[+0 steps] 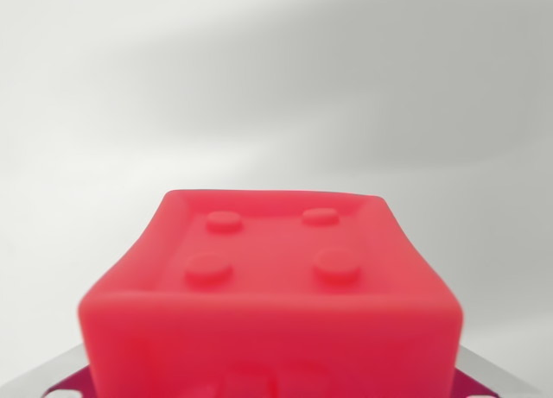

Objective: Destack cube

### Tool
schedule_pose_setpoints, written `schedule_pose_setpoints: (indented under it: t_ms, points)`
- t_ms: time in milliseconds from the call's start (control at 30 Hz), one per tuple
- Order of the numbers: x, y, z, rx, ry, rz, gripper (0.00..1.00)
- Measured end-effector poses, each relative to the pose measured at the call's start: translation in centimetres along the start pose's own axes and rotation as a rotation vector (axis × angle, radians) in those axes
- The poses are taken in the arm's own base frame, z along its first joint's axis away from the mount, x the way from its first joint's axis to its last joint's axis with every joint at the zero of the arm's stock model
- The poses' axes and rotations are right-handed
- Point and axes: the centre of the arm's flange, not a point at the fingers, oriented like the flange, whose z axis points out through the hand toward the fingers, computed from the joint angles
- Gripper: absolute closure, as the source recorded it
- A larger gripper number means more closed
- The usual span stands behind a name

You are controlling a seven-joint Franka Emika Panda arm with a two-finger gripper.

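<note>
1. Red cube (270,303) fills the wrist view's lower centre, four round studs on its top face.
2. Pale surface (276,87) lies behind.
3. Hand partly visible at the bottom corners, gripping the cube.

Red cube (268,303) fills the lower middle of the wrist view, close up and held between the pincer's tips. Pale table (276,87) above and to both sides of it is bare, open room. Pincer partly visible at the bottom corners.
</note>
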Motion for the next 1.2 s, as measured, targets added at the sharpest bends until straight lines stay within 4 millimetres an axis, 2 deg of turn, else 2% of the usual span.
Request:
schedule_pose_setpoints:
  t_ms: [633, 900, 1200]
  points:
    - [-3.1, -1.3, 0.5, 0.001, 0.001, 0.02, 1.0]
    - [-3.0, -1.1, 3.6, -0.006, 0.004, 0.022, 1.0]
    - [-3.0, -1.2, 5.8, -0.004, 0.006, 0.023, 1.0]
